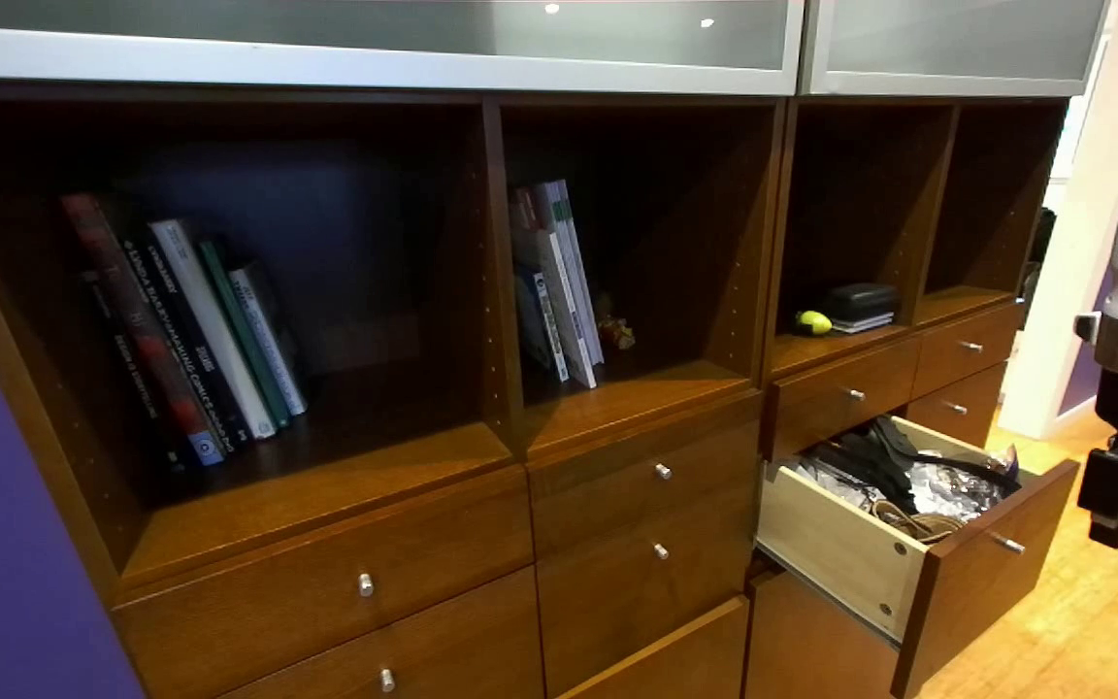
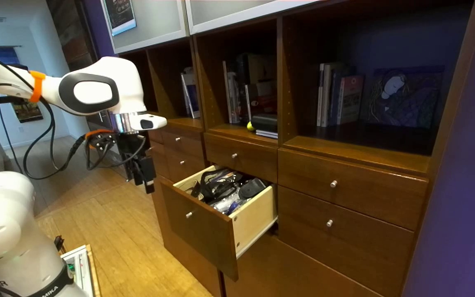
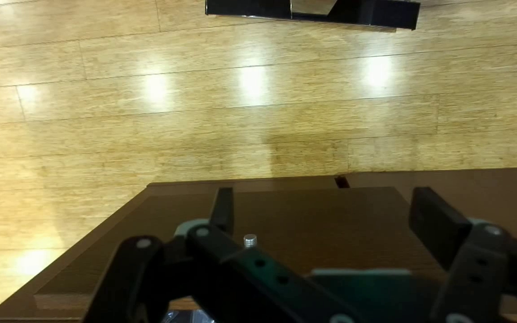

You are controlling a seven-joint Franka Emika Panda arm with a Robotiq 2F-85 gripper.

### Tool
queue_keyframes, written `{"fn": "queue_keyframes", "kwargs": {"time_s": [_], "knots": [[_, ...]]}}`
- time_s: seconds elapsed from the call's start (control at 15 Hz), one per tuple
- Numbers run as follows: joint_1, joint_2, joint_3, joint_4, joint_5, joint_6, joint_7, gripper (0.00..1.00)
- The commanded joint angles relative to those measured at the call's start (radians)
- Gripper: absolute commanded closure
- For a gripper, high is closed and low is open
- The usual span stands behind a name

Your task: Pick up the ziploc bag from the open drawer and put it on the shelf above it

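Observation:
The brown drawer (image 1: 840, 544) with pale side walls is open; it also shows in an exterior view (image 2: 256, 216). It is heaped with crinkly clear plastic (image 1: 952, 490), black straps and cables. I cannot tell which plastic piece is the ziploc bag; a little clear plastic shows in the wrist view (image 3: 186, 316). The shelf (image 2: 231, 130) is the cubby above the drawer, also in an exterior view (image 1: 811, 357). My gripper (image 2: 139, 184) hangs pointing down, apart from the drawer and outside its front. In the wrist view the gripper (image 3: 326, 211) is open and empty above the drawer front.
The shelf holds a black case (image 1: 860, 299), a yellow object (image 1: 813, 322) and books. A closer-set upper drawer (image 2: 241, 159) sits between shelf and open drawer and juts out slightly. Books (image 1: 559, 282) lean in neighbouring cubbies. Frosted doors (image 1: 375, 63) hang above.

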Motion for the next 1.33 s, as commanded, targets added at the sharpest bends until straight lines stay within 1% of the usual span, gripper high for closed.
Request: {"fn": "queue_keyframes", "kwargs": {"time_s": [0.0, 0.13, 0.47, 0.8, 1.0, 1.13, 1.27], "knots": [[0.016, 0.035, 0.004, 0.047, -0.011, 0.023, 0.007, 0.0], [0.016, 0.065, 0.009, 0.102, -0.013, 0.045, 0.013, 0.0], [-0.006, 0.15, -0.017, 0.208, -0.022, 0.109, 0.004, 0.0], [-0.053, 0.272, -0.036, 0.246, -0.073, 0.208, 0.019, 0.0], [-0.061, 0.359, -0.047, 0.265, -0.089, 0.27, 0.002, 0.0], [-0.073, 0.415, -0.05, 0.275, -0.119, 0.322, 0.004, 0.0], [-0.091, 0.466, -0.051, 0.287, -0.173, 0.37, 0.003, 0.0]]}}
